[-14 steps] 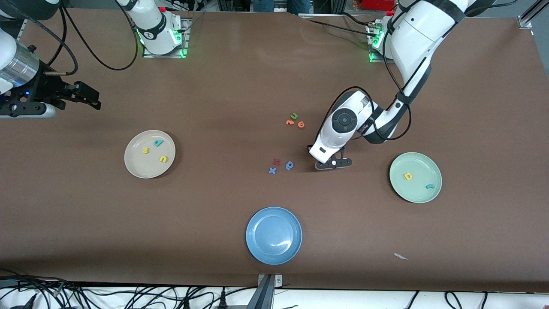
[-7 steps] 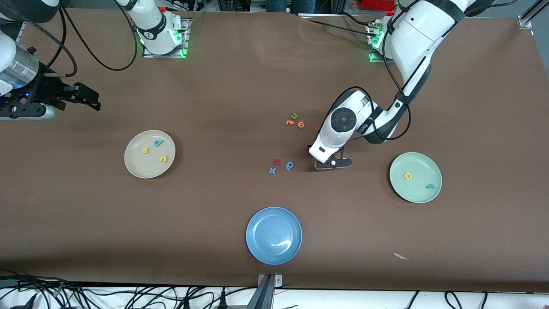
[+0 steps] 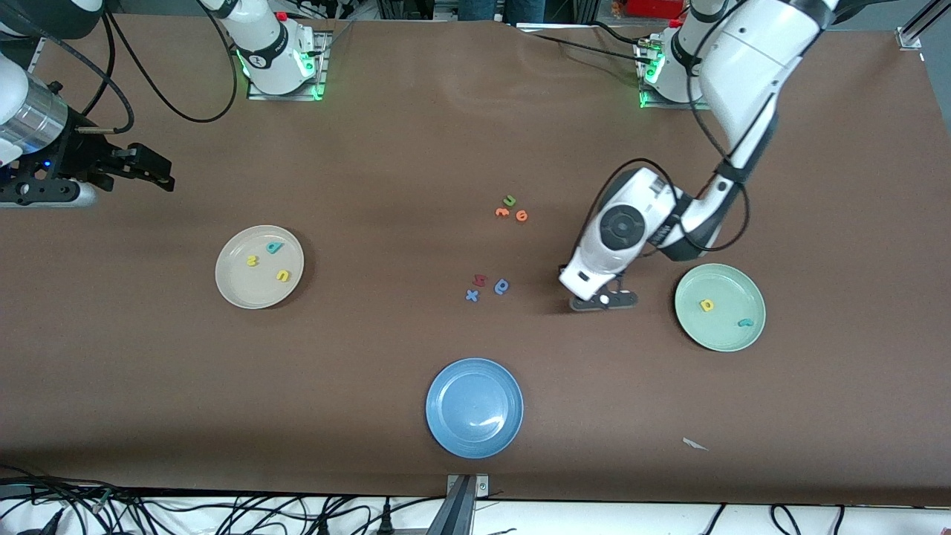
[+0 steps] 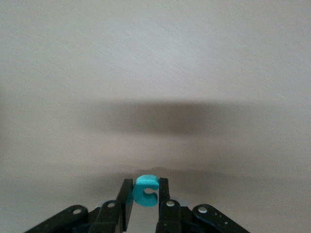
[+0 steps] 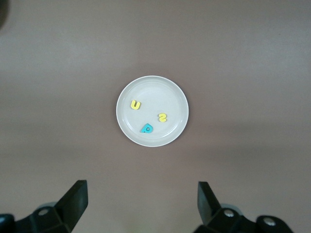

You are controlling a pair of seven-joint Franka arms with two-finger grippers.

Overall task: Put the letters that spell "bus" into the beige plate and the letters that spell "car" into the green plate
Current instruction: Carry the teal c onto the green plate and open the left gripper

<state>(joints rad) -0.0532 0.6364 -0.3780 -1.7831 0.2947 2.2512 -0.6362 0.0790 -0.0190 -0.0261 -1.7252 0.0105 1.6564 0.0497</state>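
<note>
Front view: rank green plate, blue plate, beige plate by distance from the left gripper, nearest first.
The left gripper, jaws shut on the teal "c", is over bare table.
1. green plate: beside it, at the left arm's end of the table.
2. blue plate: nearer the front camera, mid-table.
3. beige plate: toward the right arm's end, with three letters in it.

From the front we can see the left gripper's dark fingers below its white wrist, but cannot clearly make out what they hold. The right gripper (image 3: 152, 172) body runs off the picture's edge. The loose letters (image 3: 487, 285) mid-table are too small for us to read surely. In the left wrist view, the table (image 4: 155, 73) is blurred.
</note>
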